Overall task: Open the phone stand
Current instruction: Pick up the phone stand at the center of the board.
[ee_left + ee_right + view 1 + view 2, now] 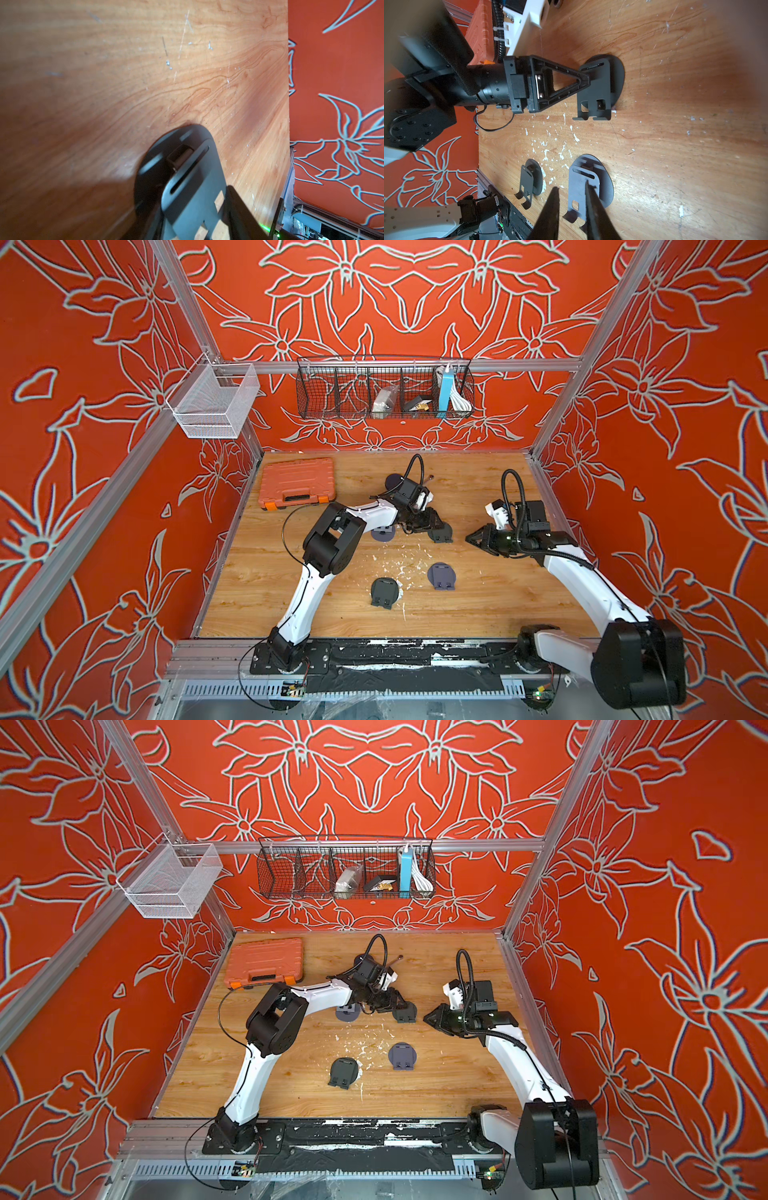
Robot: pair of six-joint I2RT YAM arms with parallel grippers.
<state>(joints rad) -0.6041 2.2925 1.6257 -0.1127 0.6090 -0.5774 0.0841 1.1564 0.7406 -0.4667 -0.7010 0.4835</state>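
Observation:
A black phone stand [441,534] [405,1013] sits mid-table on its round base, its back plate raised off the base. My left gripper [434,522] [586,80] reaches it from the left. In the left wrist view, the stand's plate [197,203] lies between the left gripper's [187,193] jaws, and a dark finger [239,207] presses against its side edge. My right gripper [471,538] [571,186] hovers to the right of the stand, jaws slightly apart and holding nothing.
Other stands lie around: a black one [384,592] and a grey one [441,576] nearer the front, a purple one [382,533] under the left arm, and one [392,480] behind it. An orange case [297,483] sits back left. White flecks [405,558] dot the wood.

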